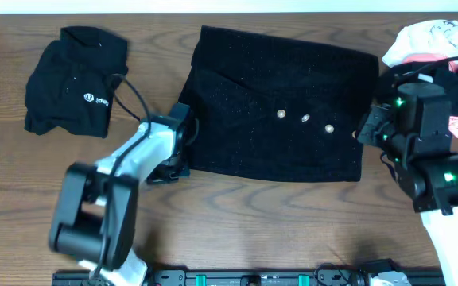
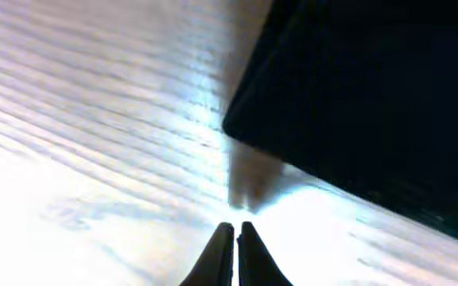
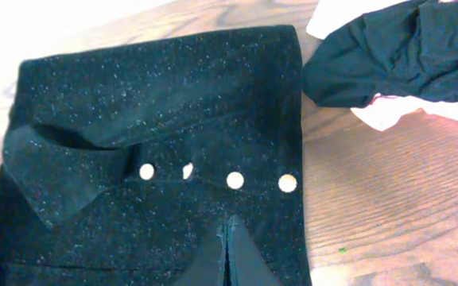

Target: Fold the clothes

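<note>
In the overhead view we saw even, moderate light from above. The table [image 1: 237,214] around the black garment [image 1: 281,107] was sharp in its grain, while the garment swallowed detail apart from a faint sparkle. The strip beyond the table's far edge was washed white.

In the left wrist view we met heavy glare. The wood left of and below the garment [image 2: 372,103] was blown out and blurred, and a soft shadow lay just off its corner, ahead of the silhouetted left gripper [image 2: 234,230].

The right wrist view was the sharpest, with only the wood up-left of the garment [image 3: 157,159] overexposed.
</note>
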Controlling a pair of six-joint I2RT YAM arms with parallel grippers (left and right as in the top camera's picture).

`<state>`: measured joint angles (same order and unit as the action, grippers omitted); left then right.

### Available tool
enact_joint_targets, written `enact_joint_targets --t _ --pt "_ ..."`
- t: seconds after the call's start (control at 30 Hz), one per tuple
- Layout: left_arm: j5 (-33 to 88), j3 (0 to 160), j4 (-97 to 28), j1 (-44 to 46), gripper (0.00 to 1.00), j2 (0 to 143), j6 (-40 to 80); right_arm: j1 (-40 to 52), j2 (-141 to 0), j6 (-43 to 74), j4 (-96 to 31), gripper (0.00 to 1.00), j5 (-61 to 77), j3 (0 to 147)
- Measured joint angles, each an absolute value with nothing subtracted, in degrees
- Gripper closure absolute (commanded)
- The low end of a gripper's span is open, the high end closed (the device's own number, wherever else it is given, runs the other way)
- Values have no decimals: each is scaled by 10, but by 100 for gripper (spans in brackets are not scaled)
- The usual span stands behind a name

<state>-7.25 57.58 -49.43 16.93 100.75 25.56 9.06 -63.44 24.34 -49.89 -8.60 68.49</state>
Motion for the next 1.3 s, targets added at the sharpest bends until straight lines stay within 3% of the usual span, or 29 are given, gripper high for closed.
enact_joint_targets --t 0.3,0.63,1.03,1.13,1.17,1.2,1.3 --pt "-70 578 -385 169 94 837 252 118 -743 196 -435 99 -20 685" --pt "-22 508 -251 169 94 862 237 210 -954 128 -258 99 97 685" --pt "8 395 -114 170 94 878 215 260 -1035 46 -240 99 160 685" --pt "10 391 -101 170 94 893 211 268 -1039 37 -239 85 134 685" --pt "10 390 -100 170 94 897 211 269 -1040 37 -240 64 122 685" --pt "11 390 -100 169 94 901 211 270 -1041 34 -239 50 112 685" --pt "11 390 -98 170 94 903 209 274 -1044 26 -237 28 71 685"
